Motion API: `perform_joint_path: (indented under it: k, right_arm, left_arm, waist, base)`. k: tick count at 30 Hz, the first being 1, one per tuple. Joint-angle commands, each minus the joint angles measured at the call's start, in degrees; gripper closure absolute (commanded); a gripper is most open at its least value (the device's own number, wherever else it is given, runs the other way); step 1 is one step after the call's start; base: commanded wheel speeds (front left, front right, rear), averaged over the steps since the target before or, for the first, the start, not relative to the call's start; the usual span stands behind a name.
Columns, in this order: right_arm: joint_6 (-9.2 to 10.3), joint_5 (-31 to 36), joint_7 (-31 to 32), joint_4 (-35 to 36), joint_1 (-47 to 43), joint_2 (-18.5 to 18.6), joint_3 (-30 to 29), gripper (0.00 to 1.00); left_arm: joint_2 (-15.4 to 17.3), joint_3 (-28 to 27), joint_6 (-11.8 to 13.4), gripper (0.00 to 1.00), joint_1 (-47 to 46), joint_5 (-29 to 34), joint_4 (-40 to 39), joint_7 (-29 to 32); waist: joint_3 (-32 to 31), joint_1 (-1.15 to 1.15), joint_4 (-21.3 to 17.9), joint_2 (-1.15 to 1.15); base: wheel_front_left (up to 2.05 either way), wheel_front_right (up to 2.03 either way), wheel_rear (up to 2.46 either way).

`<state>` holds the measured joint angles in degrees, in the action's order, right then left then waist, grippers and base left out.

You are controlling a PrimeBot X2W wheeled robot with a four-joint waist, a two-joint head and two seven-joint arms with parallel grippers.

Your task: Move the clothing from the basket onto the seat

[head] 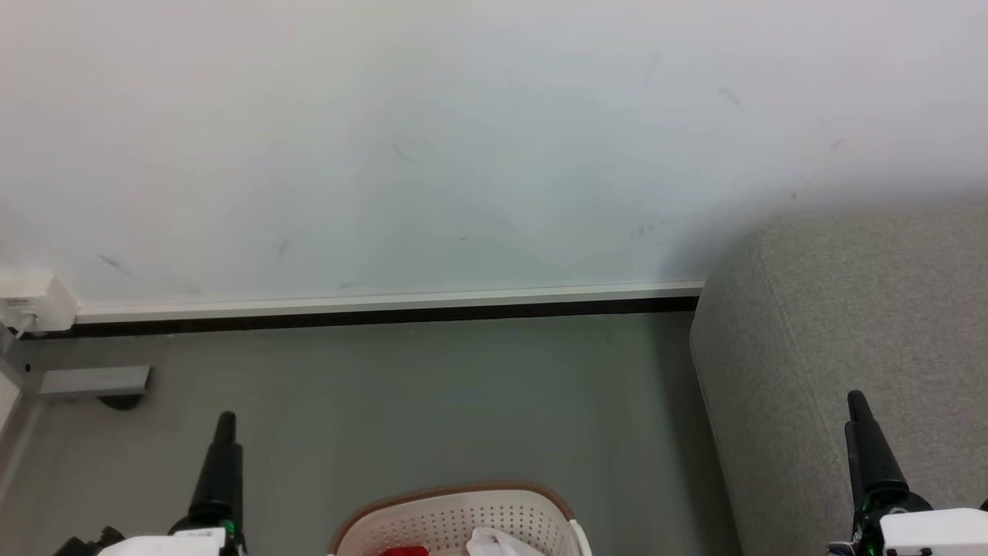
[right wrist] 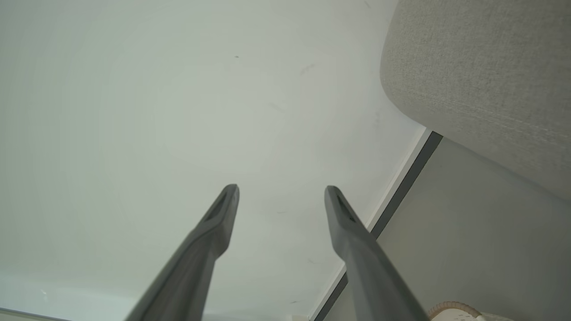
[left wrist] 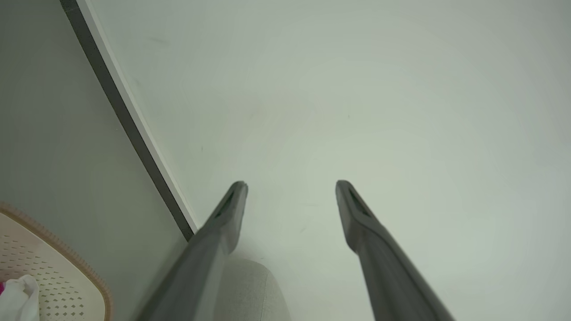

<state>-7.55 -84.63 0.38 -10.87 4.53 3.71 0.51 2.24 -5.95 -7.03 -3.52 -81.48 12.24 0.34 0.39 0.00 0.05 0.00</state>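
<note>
Container: oval cream-white perforated plastic basket with a brown rim (head: pixel 455 502), standing on the grey floor (head: pixel 432 401) at the bottom centre of the head view, between the two hands and near the sofa's side.
Contents: a crumpled white cloth (head: pixel 494 543) lies inside, toward the basket's right. A red item (head: pixel 404 550) lies inside to its left.
Seat: large light grey fabric-upholstered sofa (head: pixel 849 309) with a rounded corner and a stitched seam, at the right, its end close to the wall.
Left hand (left wrist: pixel 291 185): two long dark fingers spread wide, empty, pointing at the wall; positioned left of the basket.
Right hand (right wrist: pixel 281 188): fingers spread wide, empty, pointing at the wall; seen against the sofa's side in the head view.
Surroundings: pale scuffed wall (head: pixel 463 154); white skirting board (head: pixel 386 297) with a dark strip beneath; white box (head: pixel 31 301) on the wall at far left; grey metal bar (head: pixel 93 381) low at the left.
In the way: the sofa's side face rises to the right of the basket.
Cut off: the bottom edge crops the basket's near part and most of its contents. What the red item is cannot be told. The sofa runs out of frame at the right. The head view shows one finger of each hand.
</note>
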Motion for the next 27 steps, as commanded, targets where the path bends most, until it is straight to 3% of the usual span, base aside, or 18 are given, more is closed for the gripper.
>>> perform_joint_path:
  k: [1, 10, 27]
  right_arm:
    - [0.02, 1.5, -0.6, 1.4, 1.6, 0.8, 0.7, 0.0]
    - [0.03, 8.7, -2.6, 2.7, 2.3, 1.6, 3.1, 0.0]
    - [0.05, 25.8, -5.9, 3.0, 3.2, 3.8, 7.1, 0.0]
  left_arm:
    - [0.3, -0.3, -0.2, 0.0, -1.2, 2.3, -1.4, -0.6]
    - [0.4, -0.6, -0.1, 0.0, -0.9, 13.2, -2.9, -2.6]
    - [0.5, 1.8, 3.0, 0.0, 0.5, 33.4, -5.6, -5.9]
  waist:
    - [0.0, 0.0, 0.0, 0.0]
    - [0.0, 0.0, 0.0, 0.0]
    - [-0.1, 0.0, 0.0, 0.0]
  base:
    - [0.0, 0.0, 0.0]
    - [0.0, 0.0, 0.0]
    - [0.0, 0.0, 0.0]
